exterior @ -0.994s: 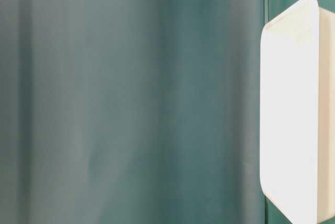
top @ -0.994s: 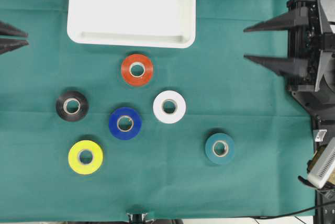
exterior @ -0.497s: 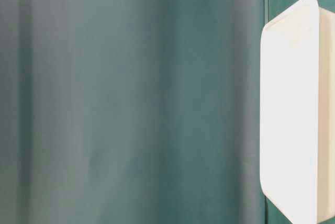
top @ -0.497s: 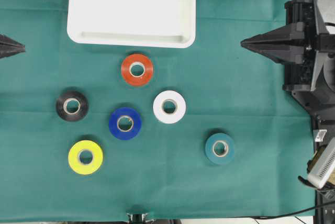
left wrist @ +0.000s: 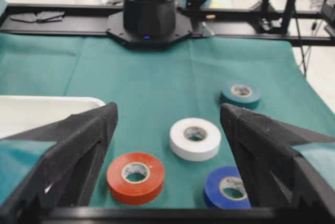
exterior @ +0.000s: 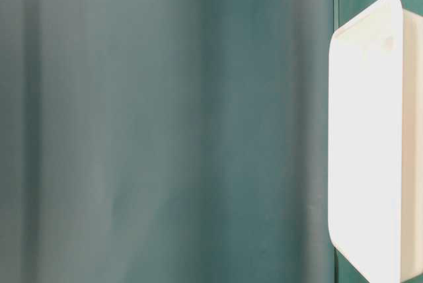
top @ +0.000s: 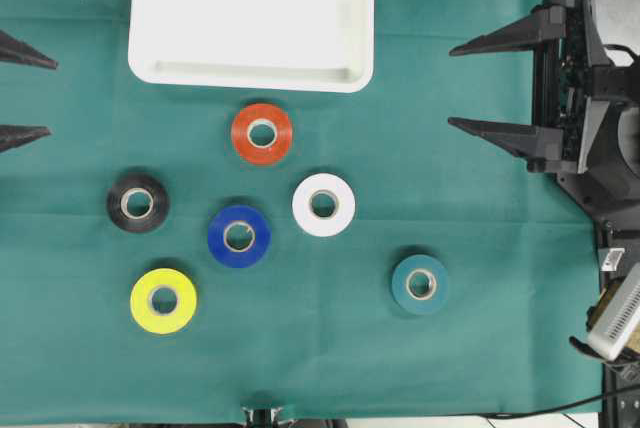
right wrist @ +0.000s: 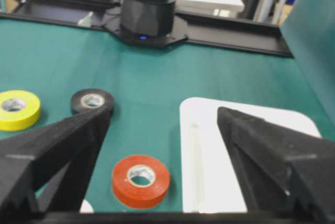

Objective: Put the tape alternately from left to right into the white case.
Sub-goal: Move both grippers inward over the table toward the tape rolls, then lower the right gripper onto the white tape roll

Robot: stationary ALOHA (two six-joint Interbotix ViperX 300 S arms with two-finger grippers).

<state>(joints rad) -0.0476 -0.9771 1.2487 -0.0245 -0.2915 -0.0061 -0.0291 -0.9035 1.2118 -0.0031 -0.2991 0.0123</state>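
Observation:
Six tape rolls lie flat on the green cloth: red-orange (top: 262, 133), white (top: 323, 205), black (top: 138, 202), blue (top: 239, 236), yellow (top: 163, 300) and teal (top: 420, 284). Behind them the white case (top: 250, 8) holds nothing. My left gripper (top: 50, 98) is open at the left edge, far from every roll. My right gripper (top: 451, 87) is open at the right, level with the case's front rim. The left wrist view frames the red-orange roll (left wrist: 135, 178) and the white roll (left wrist: 194, 138) between open jaws (left wrist: 168, 111). The right gripper (right wrist: 163, 114) faces the red-orange roll (right wrist: 141, 180) and the case (right wrist: 209, 156).
Green cloth (top: 480, 248) covers the table. The right arm's black mount (top: 600, 88) fills the right edge, with a pale device (top: 615, 313) below it. In the table-level view only the case (exterior: 363, 151) shows, at the right.
Both grippers stood shut half a second ago and now stand open. The right one was also open a second ago. No roll has moved.

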